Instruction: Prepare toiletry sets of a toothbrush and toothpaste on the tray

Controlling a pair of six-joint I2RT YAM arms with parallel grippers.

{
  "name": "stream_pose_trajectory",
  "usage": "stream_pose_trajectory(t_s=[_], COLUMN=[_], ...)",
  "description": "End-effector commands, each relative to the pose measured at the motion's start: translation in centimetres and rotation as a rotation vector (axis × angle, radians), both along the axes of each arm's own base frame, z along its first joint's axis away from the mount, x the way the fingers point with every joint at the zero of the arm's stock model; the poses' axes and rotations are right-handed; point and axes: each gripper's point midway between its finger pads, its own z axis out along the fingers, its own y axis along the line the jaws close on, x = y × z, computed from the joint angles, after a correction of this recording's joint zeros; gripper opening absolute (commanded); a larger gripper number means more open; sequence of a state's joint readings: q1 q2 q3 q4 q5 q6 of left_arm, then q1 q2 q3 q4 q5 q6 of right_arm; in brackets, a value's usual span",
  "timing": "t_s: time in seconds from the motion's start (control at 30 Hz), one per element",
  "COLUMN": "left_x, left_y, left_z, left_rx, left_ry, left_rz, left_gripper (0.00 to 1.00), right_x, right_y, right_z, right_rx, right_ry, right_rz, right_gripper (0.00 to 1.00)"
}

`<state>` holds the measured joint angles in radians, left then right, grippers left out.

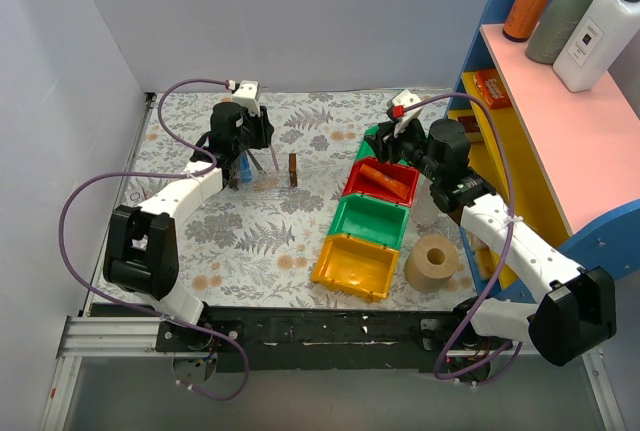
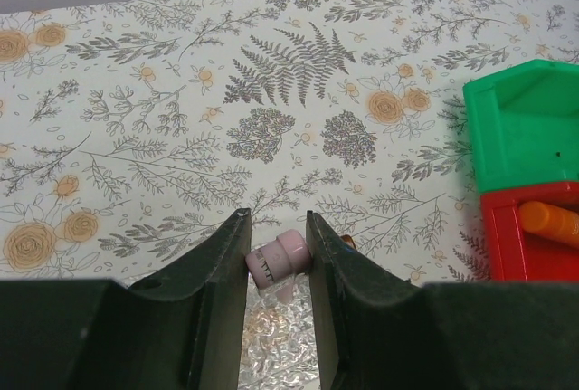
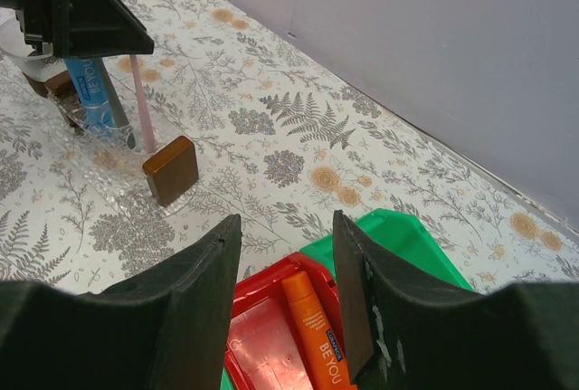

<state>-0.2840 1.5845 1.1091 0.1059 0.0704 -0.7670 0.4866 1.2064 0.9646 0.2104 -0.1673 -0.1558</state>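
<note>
Both the toothpaste [image 3: 91, 91] and orange tube [image 3: 312, 331] read "BE YOU".

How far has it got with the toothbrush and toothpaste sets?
Done: the slim blue toothpaste tube stands in the clear plastic tray. In hand: the left pincer grips a thin pink stick, probably a toothbrush, over it. Left: letting go; the right pincer is open, empty.

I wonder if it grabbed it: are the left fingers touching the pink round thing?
Touching. Left wrist view: both fingers squeeze the pink round thing, no gap.
</note>
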Motion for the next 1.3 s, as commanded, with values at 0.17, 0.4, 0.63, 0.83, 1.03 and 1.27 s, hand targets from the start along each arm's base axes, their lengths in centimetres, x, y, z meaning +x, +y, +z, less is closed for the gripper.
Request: stream_pose_trajectory(t_s=[0.17,0.4,0.63,0.83,1.03,1.27], left_x=[0.4,0.5,0.4,0.4,0.3,0.2], left_y=[0.0,0.0,-0.1,-0.1,-0.1,0.1], left_z=[0.6,0.5,0.6,0.7,1.0,1.5], left_rx=[-0.025,-0.035,-0.049,-0.058,-0.059,-0.062], left_ry=[-0.012,-0.007,-0.005,-0.004,-0.008,-0.022], left_rz=[-0.013,-0.020,-0.028,-0.032,-0.032,-0.028], left_gripper=[0.00,0.00,0.00,0.00,0.00,0.00], right_x=[0.3,0.4,0.4,0.4,0.5,0.4], right_y=[0.4,0.4,0.3,0.3,0.3,0.3], right_z=[0.9,0.7,0.7,0.8,0.7,0.9], right_rx=[0.025,0.020,0.019,0.018,0.017,0.020], right_ry=[-0.031,-0.023,-0.024,-0.027,-0.024,-0.027], right_rz=[0.005,0.004,-0.002,-0.001,-0.001,0.002], right_gripper=[0.52,0.53,0.53,0.52,0.53,0.52])
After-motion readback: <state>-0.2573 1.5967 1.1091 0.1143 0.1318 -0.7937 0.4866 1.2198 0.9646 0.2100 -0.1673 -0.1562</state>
